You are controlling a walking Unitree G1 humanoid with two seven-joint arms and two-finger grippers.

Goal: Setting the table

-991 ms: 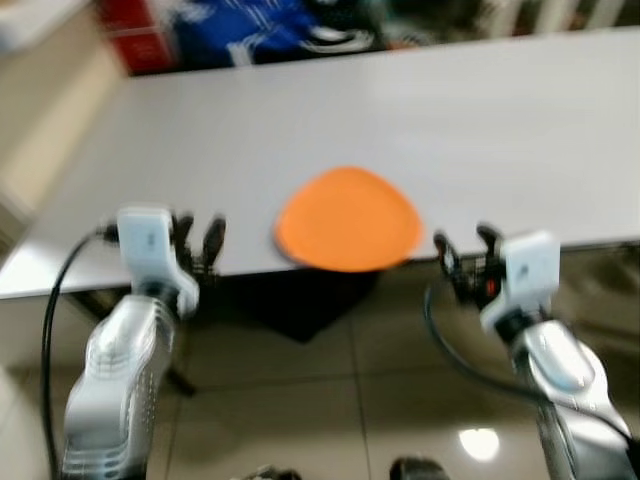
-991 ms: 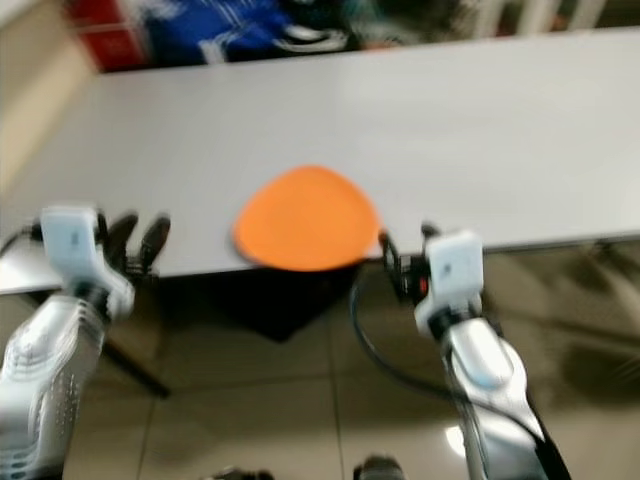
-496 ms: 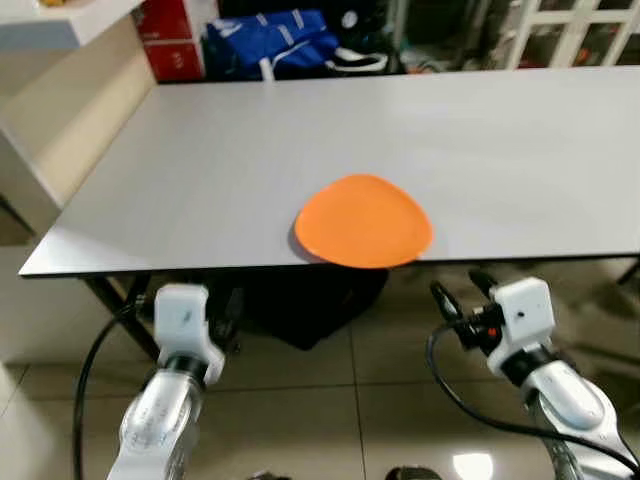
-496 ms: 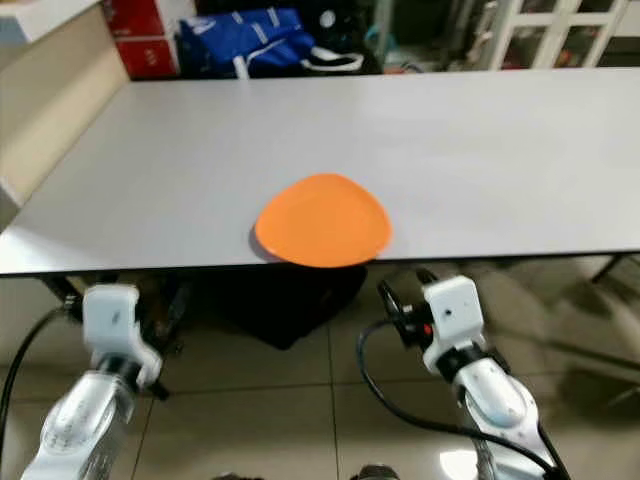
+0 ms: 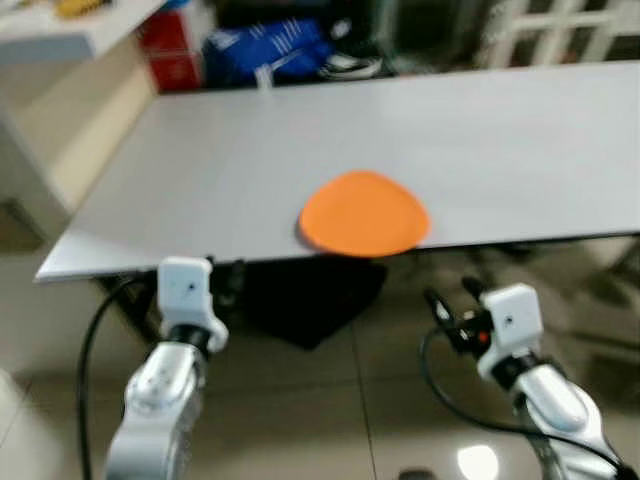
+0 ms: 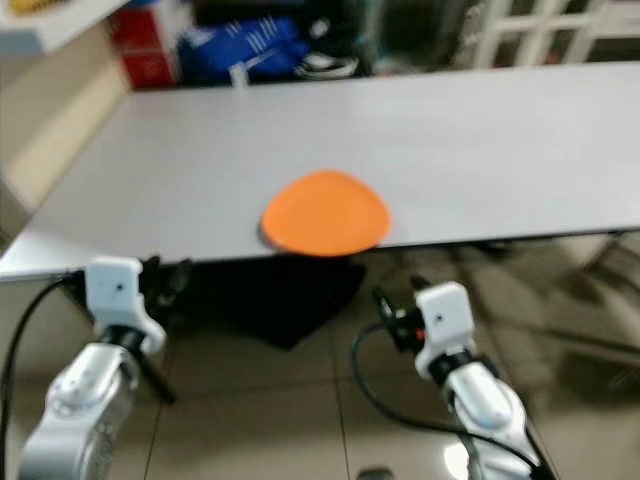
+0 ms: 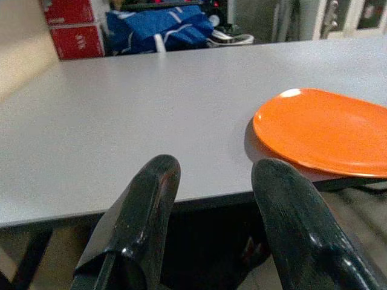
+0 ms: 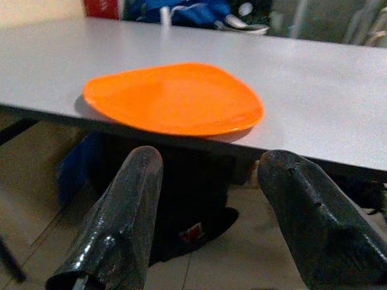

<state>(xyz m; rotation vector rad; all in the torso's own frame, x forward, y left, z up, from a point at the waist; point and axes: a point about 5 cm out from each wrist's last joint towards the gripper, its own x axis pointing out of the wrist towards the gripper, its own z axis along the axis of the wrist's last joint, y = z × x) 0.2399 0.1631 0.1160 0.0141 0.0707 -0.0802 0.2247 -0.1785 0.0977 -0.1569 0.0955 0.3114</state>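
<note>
A grey table (image 5: 250, 170) spans the scene, and everything else is placed against it. Off its far left corner stand red boxes (image 5: 178, 50) with a blue bag (image 5: 262, 52) beside them on the floor behind the far edge; the left wrist view shows these more sharply, along with a dark shoe (image 7: 233, 37) just past the bag. Below the table's near edge on the left, the left gripper (image 7: 208, 223) is held out in front of the tabletop, its silver arm rising from the tiled floor (image 5: 330, 400). The head views show little of its black fingers, but the wrist view looks along them: the two fingers (image 7: 142, 211) stand apart with nothing between them, tips level with the table's near edge. On the table, right at that near edge and about midway along it, lies the orange plate (image 5: 365, 214), flat, its rim reaching the edge or slightly over it. The right wrist view, looking from lower down, shows the plate's shadow on the tabletop and a dark bag (image 8: 187, 199) on the floor under the table beneath it. To the right, the right gripper (image 8: 211, 217) hangs below the table's near edge, just under and beside the plate, fingers spread wide and empty. Behind the table's far right corner is white lattice-like furniture (image 5: 560, 25), blurred.
</note>
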